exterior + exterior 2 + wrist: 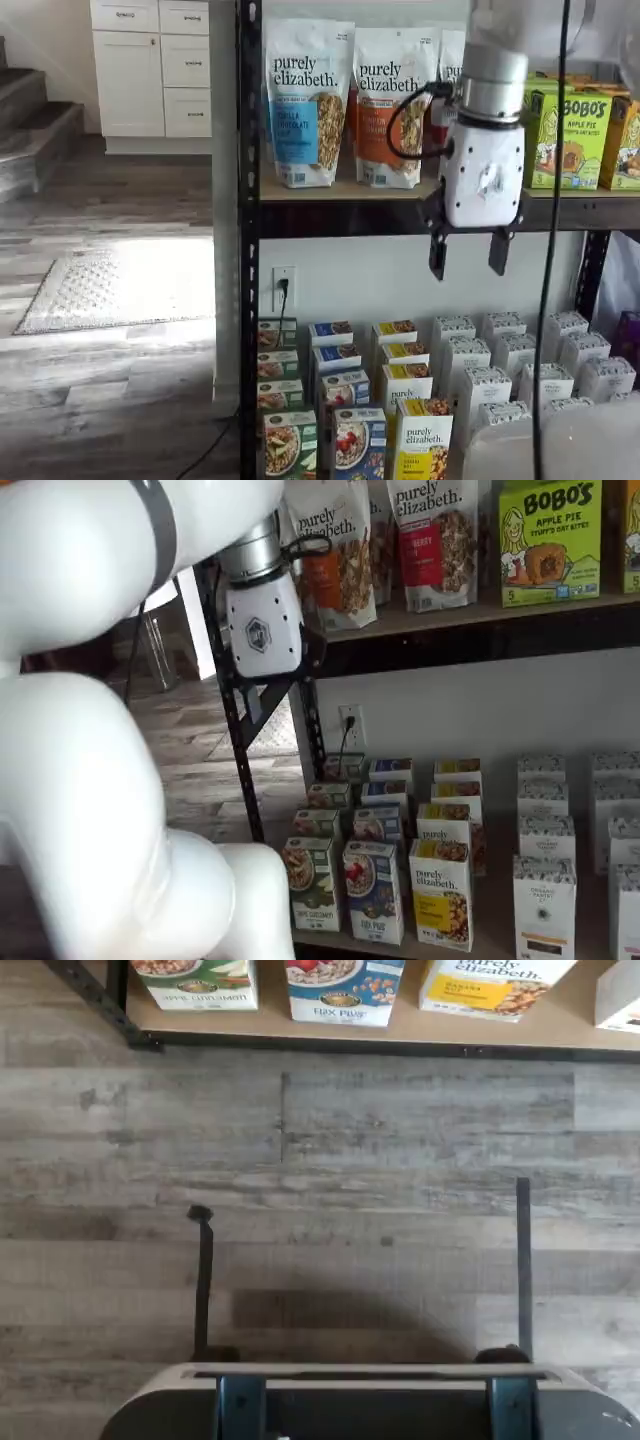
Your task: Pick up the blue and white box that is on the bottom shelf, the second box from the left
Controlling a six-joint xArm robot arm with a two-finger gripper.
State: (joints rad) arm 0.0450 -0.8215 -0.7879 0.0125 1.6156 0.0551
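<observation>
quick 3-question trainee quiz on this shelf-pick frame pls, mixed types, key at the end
1. True or false: the hand is closed on the blue and white box.
2. Which box stands right beside the blue and white box, on the rack-post side of the bottom shelf? A) green box B) yellow box C) white box
3. Fill in: the hand hangs level with the ____ shelf.

Key: 1 false, the fingers are open and empty. 2 A. 3 upper.

Your wrist camera looks down at the floor point(330, 1210); both front cameras share the bottom shelf point(330, 425) point(500, 940).
</observation>
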